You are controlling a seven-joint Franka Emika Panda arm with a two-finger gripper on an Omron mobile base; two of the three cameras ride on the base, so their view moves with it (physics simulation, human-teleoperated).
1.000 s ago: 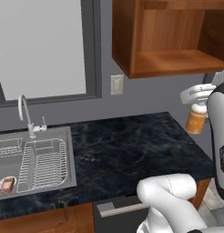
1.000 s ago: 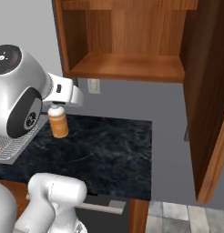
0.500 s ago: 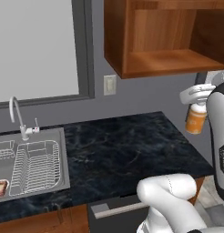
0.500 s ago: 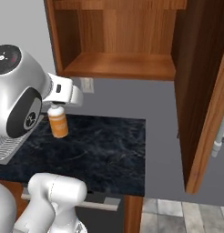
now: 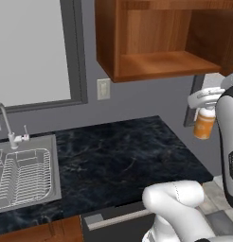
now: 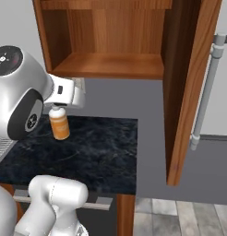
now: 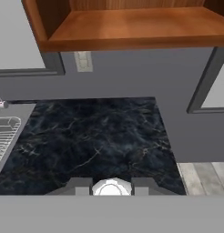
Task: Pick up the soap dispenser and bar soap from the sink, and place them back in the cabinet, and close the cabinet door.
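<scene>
The soap dispenser (image 5: 204,125), a small orange bottle with a white pump top, hangs from my gripper (image 5: 206,108), which is shut on its neck. It is held above the right end of the counter and below the open cabinet (image 5: 156,38). In the right base view the soap dispenser (image 6: 59,125) hangs under the gripper (image 6: 58,109), left of the open cabinet door (image 6: 187,83). In the hand view its white pump top (image 7: 111,187) sits between the fingertips (image 7: 83,187). The sink (image 5: 23,176) lies far left. The bar soap is out of view.
A black marble counter (image 5: 123,156) runs from the sink to the right. The fridge's long silver handle (image 6: 205,87) sticks out on the right. A faucet (image 5: 4,124), a wire rack (image 5: 19,177) and a wall outlet (image 5: 103,88) are nearby. Tiled floor (image 6: 180,212) lies right of the counter.
The whole picture has shifted left, so the base has driven right. The cabinet and its door are now farther left. The dispenser stays in the gripper.
</scene>
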